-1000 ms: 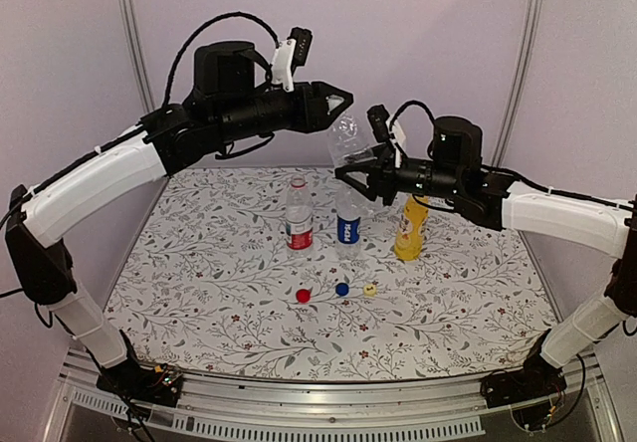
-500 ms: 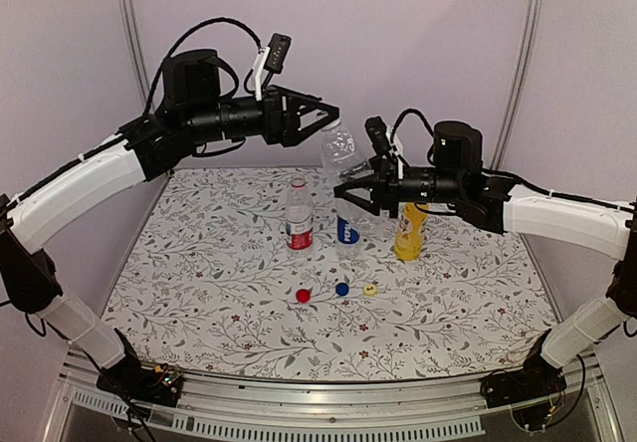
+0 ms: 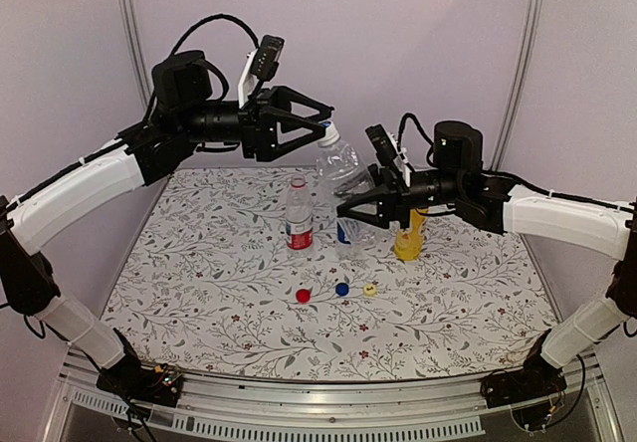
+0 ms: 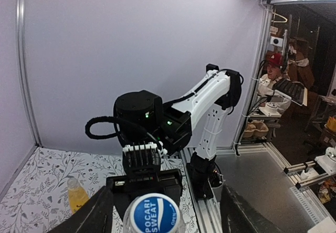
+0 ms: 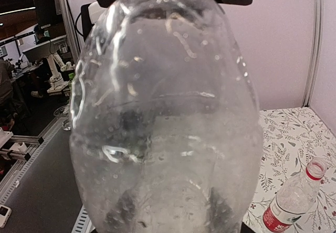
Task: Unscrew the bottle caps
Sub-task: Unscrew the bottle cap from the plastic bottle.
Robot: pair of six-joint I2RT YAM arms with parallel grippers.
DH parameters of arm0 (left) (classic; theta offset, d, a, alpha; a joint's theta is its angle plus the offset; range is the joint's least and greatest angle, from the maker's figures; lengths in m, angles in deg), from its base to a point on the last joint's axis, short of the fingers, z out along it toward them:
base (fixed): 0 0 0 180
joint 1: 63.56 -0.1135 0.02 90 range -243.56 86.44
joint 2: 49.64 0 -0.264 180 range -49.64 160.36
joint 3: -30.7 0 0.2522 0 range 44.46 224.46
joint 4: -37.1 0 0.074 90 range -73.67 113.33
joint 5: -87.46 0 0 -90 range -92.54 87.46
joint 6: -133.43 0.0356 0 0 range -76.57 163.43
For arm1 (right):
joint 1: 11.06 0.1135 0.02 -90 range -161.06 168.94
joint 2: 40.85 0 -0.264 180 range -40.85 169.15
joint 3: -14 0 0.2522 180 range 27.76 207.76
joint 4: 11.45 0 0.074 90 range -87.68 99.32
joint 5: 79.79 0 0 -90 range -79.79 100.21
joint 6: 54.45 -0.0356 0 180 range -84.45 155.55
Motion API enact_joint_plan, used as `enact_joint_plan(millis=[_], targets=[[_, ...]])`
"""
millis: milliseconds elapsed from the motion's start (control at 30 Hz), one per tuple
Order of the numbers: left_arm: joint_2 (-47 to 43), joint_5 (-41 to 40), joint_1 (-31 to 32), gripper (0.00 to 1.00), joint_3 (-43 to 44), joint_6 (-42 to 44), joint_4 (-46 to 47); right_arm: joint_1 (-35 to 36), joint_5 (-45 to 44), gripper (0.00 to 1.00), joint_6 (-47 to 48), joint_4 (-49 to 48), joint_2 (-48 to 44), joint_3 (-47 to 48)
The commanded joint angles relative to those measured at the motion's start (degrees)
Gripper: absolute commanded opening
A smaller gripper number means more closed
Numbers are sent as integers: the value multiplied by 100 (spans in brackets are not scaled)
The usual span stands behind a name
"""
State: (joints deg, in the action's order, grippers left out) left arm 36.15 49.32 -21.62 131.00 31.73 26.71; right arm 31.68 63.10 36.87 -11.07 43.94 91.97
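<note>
The plain clear plastic bottle (image 3: 340, 163) is held in the air over the far middle of the floral-patterned table (image 3: 199, 293), tilted with its neck up and to the left. Droplets cling to its inner wall; whether any liquid sits in it cannot be told. Its neck carries a white screw cap with a blue printed top (image 4: 155, 214).

The right gripper (image 3: 348, 210) is clamped on the bottle's lower body, reaching in from the right. The left gripper (image 3: 320, 131) comes in from the left at the neck. Its two fingers (image 4: 92, 214) stand spread on either side of the cap with a gap on each side, so it has hold of nothing.

Three more bottles stand upright in a row on the far part of the table, below the held one.
- **Left:** a clear bottle with a red-and-white label (image 3: 299, 215). Its neck is open and a red ring sits round it.
- **Middle:** a clear bottle with a blue label (image 3: 346, 229), mostly hidden behind the right gripper and the held bottle.
- **Right:** a bottle of yellow liquid (image 3: 408, 231), its neck open in the left wrist view.

Nearer than these, a small red cap (image 3: 303, 295), a blue cap (image 3: 341, 289) and a yellow cap (image 3: 369, 289) lie in a short row on the table, apart from the bottles.
</note>
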Motion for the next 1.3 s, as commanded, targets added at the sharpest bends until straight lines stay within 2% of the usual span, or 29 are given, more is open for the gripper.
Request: enact_joint_plan(millis=[0,167,500,700,767,833,867,967,1100,1167,1267], targets=[[82,519,-41,66,-121,-5,457,15,453,37,-59,-222,-60,15],[189,641,-18,54,-151,-150,654,15,512,37,-103,-268,-51,13],[199,562,16,42,-172,-129,635,24,460,37,-106,-305,15,20],[192,198,62,28,-131,-51,441,24,-240,38,-285,-108,12,72],[186,-118,111,18,-113,-7,343,24,-625,39,-235,26,4,117],[190,-485,169,1,-92,-47,273,37,-934,40,-198,108,2,138],[191,-699,209,0,-67,-82,224,59,-1119,40,-195,137,-5,144],[208,-1668,455,0,82,-190,2,175,-1836,40,17,218,-3,174],[333,-3591,965,0,533,-479,-782,341,-2987,40,68,294,75,272],[472,-4411,1153,11,848,-625,-1264,445,-3540,40,149,367,126,333],[659,-4908,1234,17,1207,-747,-1757,568,-4101,40,251,394,127,342]])
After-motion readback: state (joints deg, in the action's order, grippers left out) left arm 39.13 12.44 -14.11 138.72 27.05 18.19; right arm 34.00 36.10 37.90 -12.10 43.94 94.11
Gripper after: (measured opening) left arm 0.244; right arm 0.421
